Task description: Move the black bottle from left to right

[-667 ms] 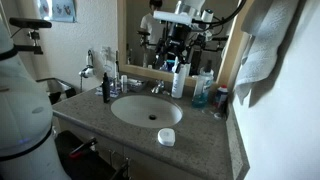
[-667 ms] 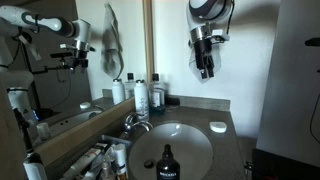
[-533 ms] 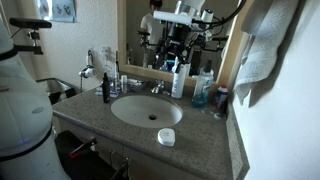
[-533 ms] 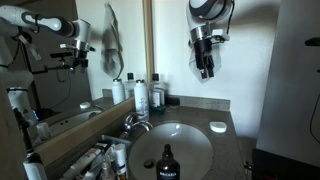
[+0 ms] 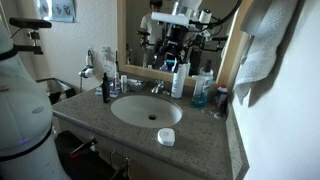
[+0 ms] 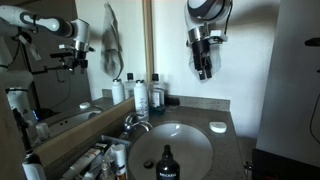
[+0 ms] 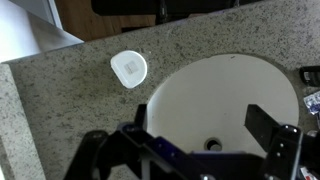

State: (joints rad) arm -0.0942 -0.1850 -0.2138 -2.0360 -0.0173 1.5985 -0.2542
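Observation:
The black bottle [image 5: 104,87] stands upright on the granite counter beside the sink basin [image 5: 146,110], near the faucet side. It also shows at the near edge of an exterior view [image 6: 166,163]. My gripper [image 6: 203,71] hangs high above the basin, far from the bottle, and shows against the mirror in an exterior view [image 5: 176,52]. In the wrist view the jaws [image 7: 205,130] are open and empty, with the basin [image 7: 225,90] below. The black bottle is partly visible at the right edge of the wrist view.
A tall white bottle with a white top [image 5: 179,80] and a teal bottle [image 5: 201,93] stand behind the basin. A small white round lid [image 5: 166,136] lies on the counter and also shows in the wrist view [image 7: 129,68]. A faucet [image 6: 133,124] and a mirror stand behind.
My gripper has shifted very slightly sideways. Nothing else has moved.

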